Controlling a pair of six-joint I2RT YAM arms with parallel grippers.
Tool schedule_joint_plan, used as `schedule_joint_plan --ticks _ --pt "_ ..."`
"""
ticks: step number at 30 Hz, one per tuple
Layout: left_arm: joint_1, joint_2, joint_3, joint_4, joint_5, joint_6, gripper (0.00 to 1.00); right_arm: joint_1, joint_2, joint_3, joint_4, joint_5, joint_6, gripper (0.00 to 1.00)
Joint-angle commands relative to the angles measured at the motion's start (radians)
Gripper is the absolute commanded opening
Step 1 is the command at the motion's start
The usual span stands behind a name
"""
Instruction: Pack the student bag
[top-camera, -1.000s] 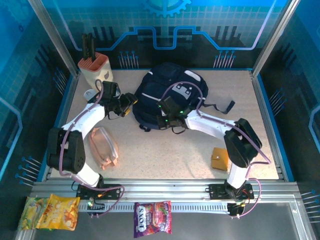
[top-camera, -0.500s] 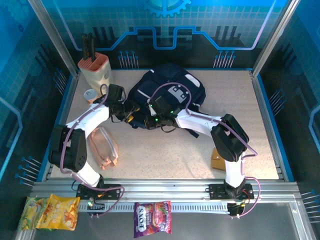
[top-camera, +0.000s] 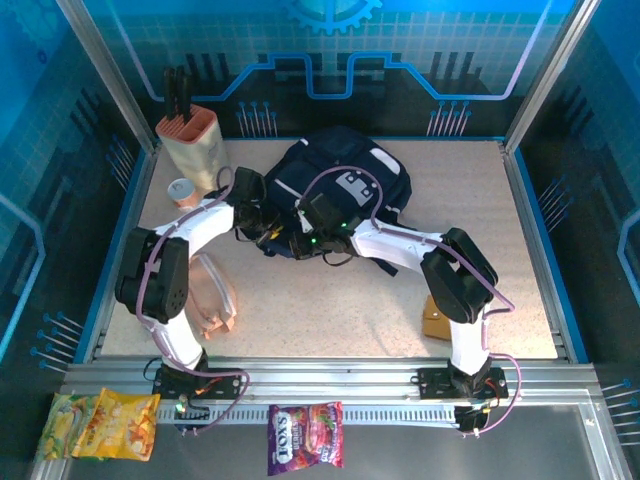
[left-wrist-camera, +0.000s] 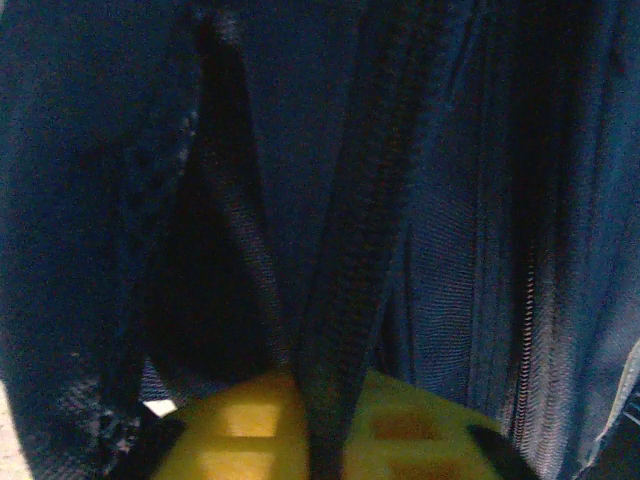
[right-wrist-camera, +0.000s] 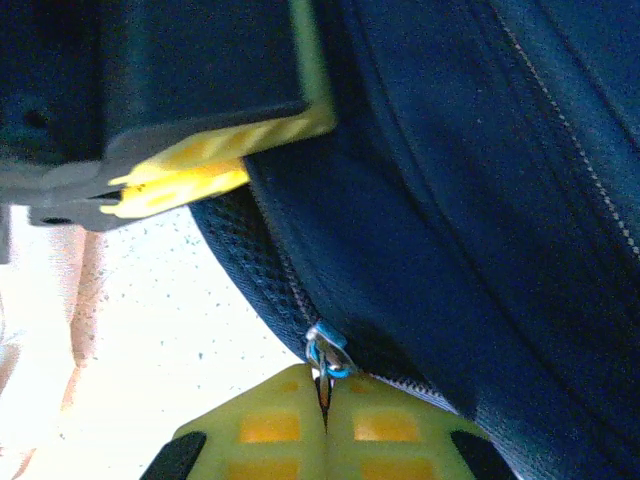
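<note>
Change over the last second: the left gripper (top-camera: 270, 228) has shifted slightly right at the near-left edge of the student bag (top-camera: 340, 185), and its jaws have gone from wide apart to closed. The bag has also slid slightly left and now lies at the far middle of the table, just right of the knife block (top-camera: 190, 140).

Left gripper: clenched. In the left wrist view the yellow pads (left-wrist-camera: 250, 420) meet around a dark fabric strip of the bag (left-wrist-camera: 330, 300) that runs up from between them. It is a fabric pinch, apparently beside the zip line. It is unclear whether the strip is a seam edge or webbing.

Right gripper (top-camera: 305, 240): clenched, immediately right of the left one. In the right wrist view its pads (right-wrist-camera: 270, 430) are closed on the small metal zip pull (right-wrist-camera: 326, 352) at the bag's lower rim. The left finger shows just beyond it.

Judgement: with both grippers on the bag, one likely anchors the cloth while the other draws the zip. The bag is not open yet. The pink pouch (top-camera: 205, 295) and the small brown item (top-camera: 437, 318) lie unpacked on the table, so the task is at an early stage.
</note>
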Motion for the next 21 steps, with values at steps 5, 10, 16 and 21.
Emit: schedule_joint_plan --ticks 5,10,16,21 --pt "0.018 -0.030 0.040 -0.001 -0.024 0.032 0.00 0.010 -0.124 -0.167 -0.043 0.159 -0.043 0.01" --pt "0.042 -0.055 0.057 -0.023 -0.021 0.059 0.00 -0.016 -0.185 -0.252 -0.110 0.275 -0.109 0.02" --pt "0.058 -0.092 0.053 -0.048 -0.010 0.087 0.00 -0.147 -0.251 -0.344 -0.079 0.337 -0.144 0.03" --pt "0.064 -0.122 0.031 -0.081 0.005 0.118 0.00 -0.276 -0.242 -0.343 -0.021 0.359 -0.169 0.06"
